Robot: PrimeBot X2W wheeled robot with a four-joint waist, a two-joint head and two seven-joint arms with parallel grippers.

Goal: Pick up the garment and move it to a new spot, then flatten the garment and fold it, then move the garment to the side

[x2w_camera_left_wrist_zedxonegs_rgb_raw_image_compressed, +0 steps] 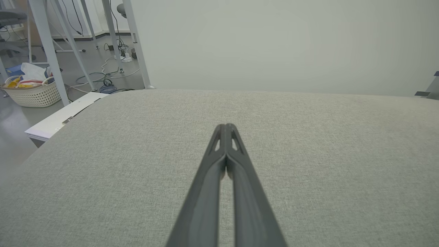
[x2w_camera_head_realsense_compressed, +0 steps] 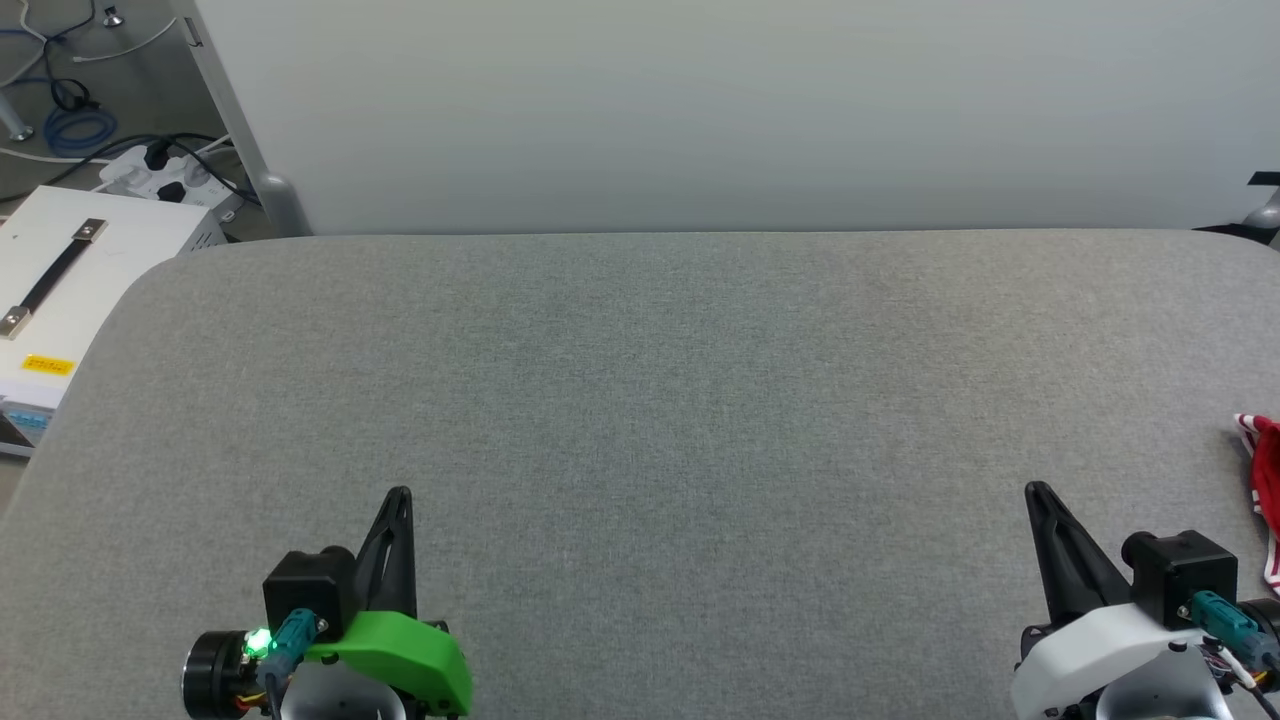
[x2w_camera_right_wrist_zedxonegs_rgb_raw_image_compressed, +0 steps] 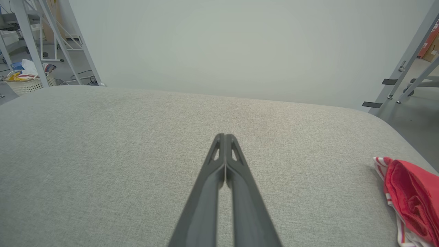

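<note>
The garment (x2w_camera_head_realsense_compressed: 1266,480) is bunched at the far right of the bench (x2w_camera_head_realsense_compressed: 640,380), near the right gripper (x2w_camera_head_realsense_compressed: 1036,490). That gripper and the left gripper (x2w_camera_head_realsense_compressed: 398,494) are held low, fingers pressed together and empty; the right is judged better placed for pickup

One left pincer (x2w_camera_left_wrist_zedxonegs_rgb_raw_image_compressed: 226,126), one right pincer (x2w_camera_right_wrist_zedxonegs_rgb_raw_image_compressed: 224,136), one garment (x2w_camera_right_wrist_zedxonegs_rgb_raw_image_compressed: 410,196), one table (x2w_camera_head_realsense_compressed: 640,400).

Open table (x2w_camera_head_realsense_compressed: 640,400); garment (x2w_camera_head_realsense_compressed: 1266,490) at right edge
</note>
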